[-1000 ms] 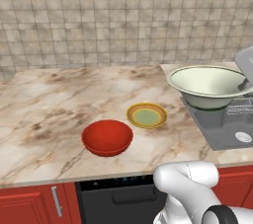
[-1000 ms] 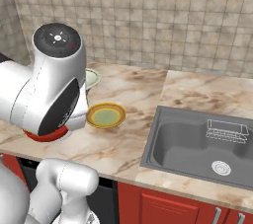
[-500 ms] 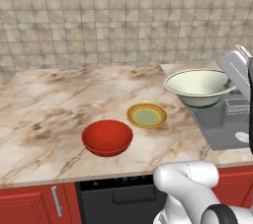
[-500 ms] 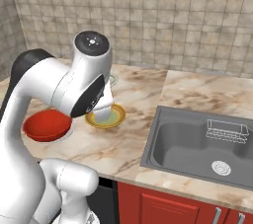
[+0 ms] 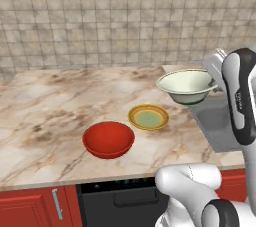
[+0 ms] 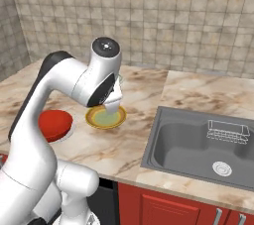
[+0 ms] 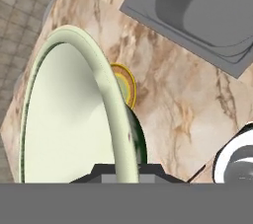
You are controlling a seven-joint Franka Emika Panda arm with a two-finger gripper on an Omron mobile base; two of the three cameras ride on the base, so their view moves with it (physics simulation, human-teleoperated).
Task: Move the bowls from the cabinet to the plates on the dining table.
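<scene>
Hand clamped on rim of cream bowl, carried in air over bench edge near sink. Target yellow-rimmed plate lies below and to the arm's left, empty. Red bowl on the counter, left of it.

The bowl held in the tool is cream-white inside and out, with a dark green foot. Just below it lies a plate with a yellow rim and a pale green centre. Farther from the tool, the other bowl is plain glossy red. The surface is beige marble with brown veins; its cupboard fronts are red, the sink steel grey, and the wall tiles mottled beige-grey.
</scene>
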